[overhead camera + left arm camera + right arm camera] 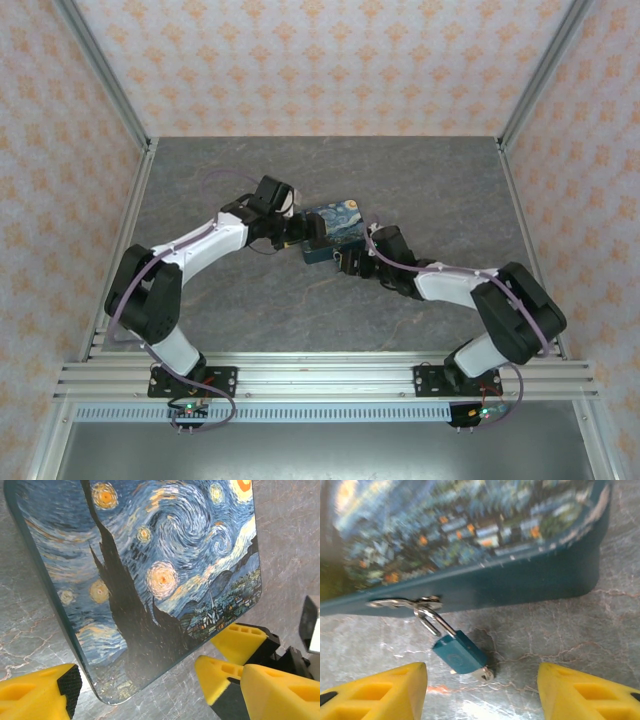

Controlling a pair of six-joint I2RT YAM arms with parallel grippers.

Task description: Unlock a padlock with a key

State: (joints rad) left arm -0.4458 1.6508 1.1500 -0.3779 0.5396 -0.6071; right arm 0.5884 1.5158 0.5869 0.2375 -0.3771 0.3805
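The left gripper point(298, 235) stands wide open astride a corner of the starry-night box point(165, 570), gripping nothing. A small teal padlock point(459, 652) hangs from the box's side hasp point(405, 602), its body resting on the worktop point(580, 640). It looks light, hard, slick and free to swing, so it is best pinched across its flat faces. What seems to be the key point(485, 672) sits at its base. The right gripper point(482, 675), open and empty, faces it.

Starry-night printed case point(470, 525), teal padlock point(459, 652) hung from metal hasp point(405, 602) on its dark blue side, body laid on grey marbled table point(570, 630), silvery stub point(485, 673) at its base, right gripper point(482, 690) jaws spread apart below, nothing gripped
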